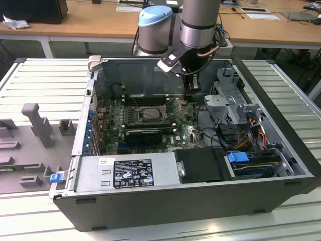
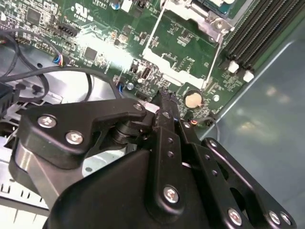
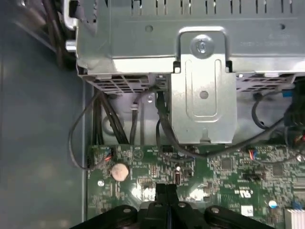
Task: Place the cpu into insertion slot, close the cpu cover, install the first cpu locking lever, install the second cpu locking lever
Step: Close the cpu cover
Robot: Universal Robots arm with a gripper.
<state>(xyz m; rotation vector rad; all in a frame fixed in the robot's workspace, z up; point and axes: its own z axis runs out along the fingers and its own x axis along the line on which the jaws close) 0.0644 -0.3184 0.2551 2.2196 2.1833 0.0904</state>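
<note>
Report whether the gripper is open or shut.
Shut. In both wrist views the gripper has its two black fingertips pressed together with no gap between them, over the green circuit board.

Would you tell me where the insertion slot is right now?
In the exterior view, the insertion slot lies on the green circuit board, to the exterior view's left of the gripper, beside the long black memory slots.
</note>
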